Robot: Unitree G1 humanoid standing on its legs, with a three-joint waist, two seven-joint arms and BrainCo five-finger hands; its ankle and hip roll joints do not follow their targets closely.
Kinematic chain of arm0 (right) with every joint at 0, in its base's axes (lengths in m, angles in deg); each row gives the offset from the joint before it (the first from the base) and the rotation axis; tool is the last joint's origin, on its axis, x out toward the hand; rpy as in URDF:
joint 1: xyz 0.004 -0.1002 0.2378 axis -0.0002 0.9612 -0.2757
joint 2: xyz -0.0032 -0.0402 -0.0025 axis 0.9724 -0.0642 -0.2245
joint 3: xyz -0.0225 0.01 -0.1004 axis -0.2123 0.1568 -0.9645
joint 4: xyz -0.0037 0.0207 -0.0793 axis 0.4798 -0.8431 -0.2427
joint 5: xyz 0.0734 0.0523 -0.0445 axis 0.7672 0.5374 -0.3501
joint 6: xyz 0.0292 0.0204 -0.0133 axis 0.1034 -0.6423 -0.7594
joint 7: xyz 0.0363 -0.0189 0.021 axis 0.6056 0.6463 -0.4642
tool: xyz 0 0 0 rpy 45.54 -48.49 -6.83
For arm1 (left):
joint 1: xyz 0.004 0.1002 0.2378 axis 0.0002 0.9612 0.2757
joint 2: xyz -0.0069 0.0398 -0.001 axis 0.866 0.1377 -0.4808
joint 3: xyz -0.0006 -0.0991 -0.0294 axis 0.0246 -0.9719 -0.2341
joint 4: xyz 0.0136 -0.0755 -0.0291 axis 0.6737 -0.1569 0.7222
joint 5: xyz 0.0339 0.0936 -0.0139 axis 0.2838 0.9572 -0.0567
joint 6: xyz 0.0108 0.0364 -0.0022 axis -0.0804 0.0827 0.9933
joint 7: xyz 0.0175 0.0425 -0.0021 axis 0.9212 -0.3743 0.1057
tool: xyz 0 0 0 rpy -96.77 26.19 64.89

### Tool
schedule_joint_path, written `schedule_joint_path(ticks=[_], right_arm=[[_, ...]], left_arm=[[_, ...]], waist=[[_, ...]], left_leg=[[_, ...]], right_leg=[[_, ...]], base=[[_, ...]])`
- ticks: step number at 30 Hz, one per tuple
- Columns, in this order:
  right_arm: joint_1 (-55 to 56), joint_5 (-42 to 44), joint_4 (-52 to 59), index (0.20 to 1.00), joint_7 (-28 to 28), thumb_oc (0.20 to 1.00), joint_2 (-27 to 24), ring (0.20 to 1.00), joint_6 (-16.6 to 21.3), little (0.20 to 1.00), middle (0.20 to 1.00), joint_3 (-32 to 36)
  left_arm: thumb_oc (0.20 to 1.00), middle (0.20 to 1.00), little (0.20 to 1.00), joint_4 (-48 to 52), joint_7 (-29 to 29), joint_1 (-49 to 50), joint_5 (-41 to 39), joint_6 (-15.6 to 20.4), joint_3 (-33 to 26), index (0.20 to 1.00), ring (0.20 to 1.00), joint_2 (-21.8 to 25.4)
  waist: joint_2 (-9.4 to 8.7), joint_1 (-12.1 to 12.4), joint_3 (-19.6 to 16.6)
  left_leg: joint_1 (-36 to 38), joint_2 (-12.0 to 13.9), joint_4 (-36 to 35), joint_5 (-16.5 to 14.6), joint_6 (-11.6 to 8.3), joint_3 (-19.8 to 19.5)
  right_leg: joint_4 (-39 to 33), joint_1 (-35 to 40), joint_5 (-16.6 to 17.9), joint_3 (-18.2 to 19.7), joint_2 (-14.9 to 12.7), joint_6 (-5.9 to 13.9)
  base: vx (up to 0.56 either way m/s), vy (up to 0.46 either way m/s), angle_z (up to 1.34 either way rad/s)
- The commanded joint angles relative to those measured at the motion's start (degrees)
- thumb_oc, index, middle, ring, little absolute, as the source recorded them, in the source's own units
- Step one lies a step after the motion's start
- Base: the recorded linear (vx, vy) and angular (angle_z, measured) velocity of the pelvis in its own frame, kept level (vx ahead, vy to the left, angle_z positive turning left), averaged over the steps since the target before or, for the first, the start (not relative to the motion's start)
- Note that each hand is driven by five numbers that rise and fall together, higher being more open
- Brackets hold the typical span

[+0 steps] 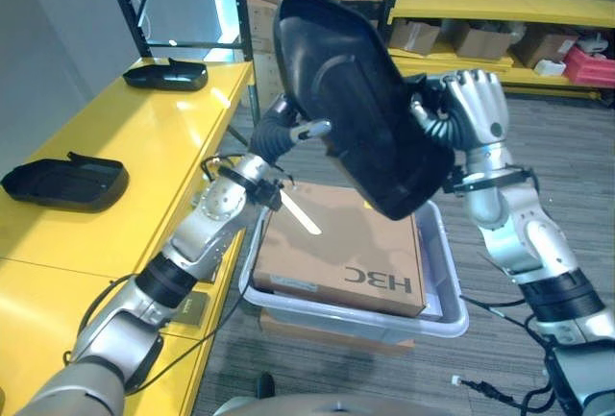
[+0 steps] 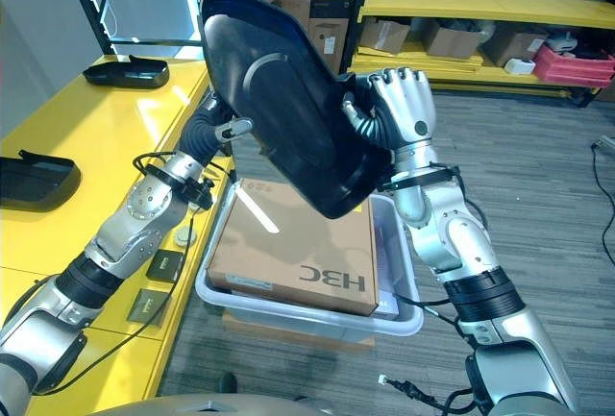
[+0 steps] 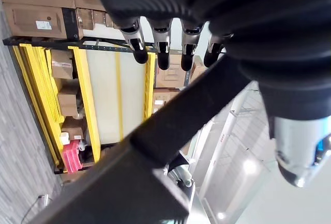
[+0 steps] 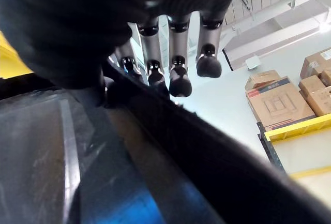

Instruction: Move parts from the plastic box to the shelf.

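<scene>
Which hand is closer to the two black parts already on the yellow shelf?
Left. The left hand is open beside the lifted black part at its shelf-facing edge, nearer the two parts on the yellow shelf. The right hand holds the far edge.

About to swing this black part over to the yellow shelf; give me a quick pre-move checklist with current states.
1. Black part lifted clear of the plastic box: ok.
2. Left hand on the part's edge: no, fingers open beside it in the left wrist view.
3. Right hand supporting the opposite side: ok, though how firm the grip is: cannot tell.
4. Free space on the yellow shelf between the two parts already placed: ok.
5. Cardboard box left undisturbed inside the plastic box: ok.
</scene>
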Motion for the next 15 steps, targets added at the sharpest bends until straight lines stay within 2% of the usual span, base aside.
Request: schedule_joint_path(ticks=[1, 13, 14, 15], right_arm=[[-2.24, 0.95, 5.79, 0.2, 0.8, 0.2, 1.33, 0.2, 2.88, 0.2, 0.2, -0.42], [-7.98, 3.87, 8.02, 0.2, -4.55, 0.2, 4.3, 0.2, 6.74, 0.2, 0.2, -12.5], [-8.74, 4.86, 8.59, 0.2, -5.12, 0.2, 4.97, 0.2, 7.39, 0.2, 0.2, -14.09], [-9.17, 5.37, 8.75, 0.2, -5.42, 0.2, 5.23, 0.2, 7.64, 0.2, 0.2, -14.69]], left_arm=[[1.0, 1.0, 1.0, -5.13, -0.87, -4.48, 2.71, 2.14, 1.11, 1.0, 1.0, -1.46], [1.0, 1.0, 1.0, -6.45, -1.82, -6.07, 4.03, 1.8, 2.63, 1.0, 1.0, -2.61], [0.2, 0.2, 0.2, -6.58, -1.89, -6.22, 4.46, 1.73, 3.02, 0.2, 0.2, -2.56], [0.2, 0.2, 0.2, -6.89, -1.95, -6.29, 4.74, 1.65, 3.23, 0.2, 0.2, -2.56]], waist=[[-2.11, 2.16, -4.57], [-2.28, 2.82, -4.26], [-2.39, 2.93, -4.24], [-2.4, 2.98, -4.26]], left_leg=[[1.35, 2.71, -0.33, -5.85, -1.87, -1.39], [1.59, 2.71, -0.33, -5.77, -1.75, -1.39], [1.6, 2.71, -0.33, -5.77, -1.72, -1.4], [1.58, 2.71, -0.33, -5.77, -1.72, -1.43]], right_leg=[[0.63, -2.87, -1.16, -0.34, -2.27, 2.97], [0.65, -2.79, -1.06, -0.09, -2.12, 2.81], [0.63, -2.76, -1.04, -0.04, -2.12, 2.8], [0.64, -2.78, -1.05, -0.05, -2.12, 2.8]], base=[[0.0, 0.0, 0.0], [0.0, 0.0, 0.0], [0.0, 0.0, 0.0], [0.0, 0.0, 0.0]])
